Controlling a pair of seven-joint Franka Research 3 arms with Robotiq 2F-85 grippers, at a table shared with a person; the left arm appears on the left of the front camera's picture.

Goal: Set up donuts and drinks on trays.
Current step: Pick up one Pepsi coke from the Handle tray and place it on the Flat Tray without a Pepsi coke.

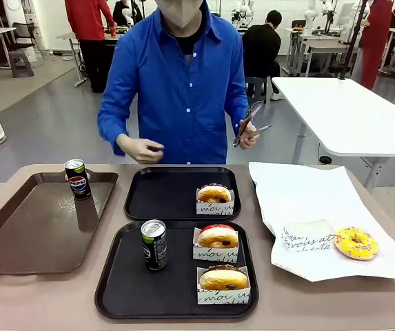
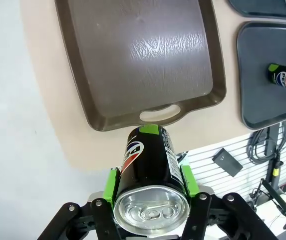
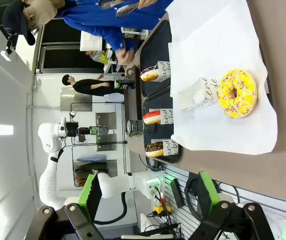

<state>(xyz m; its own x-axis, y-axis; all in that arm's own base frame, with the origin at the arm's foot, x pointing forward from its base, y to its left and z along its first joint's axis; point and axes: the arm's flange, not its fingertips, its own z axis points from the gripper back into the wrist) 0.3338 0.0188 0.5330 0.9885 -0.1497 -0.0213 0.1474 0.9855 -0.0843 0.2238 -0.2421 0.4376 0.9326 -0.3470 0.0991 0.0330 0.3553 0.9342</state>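
Observation:
My left gripper is shut on an upright black-green Pepsi can, held above the table edge just short of the brown tray's handle. The near black tray holds another can and two sleeved donuts, one red-iced, one chocolate. On the far black tray sits one sleeved donut. A yellow sprinkled donut lies bare on white paper, ahead of my right gripper, which is open and holds nothing.
The glossy brown tray at the left has a Pepsi can at its far edge. An empty paper sleeve lies on the white paper. Across the table, the person's hand holds tongs.

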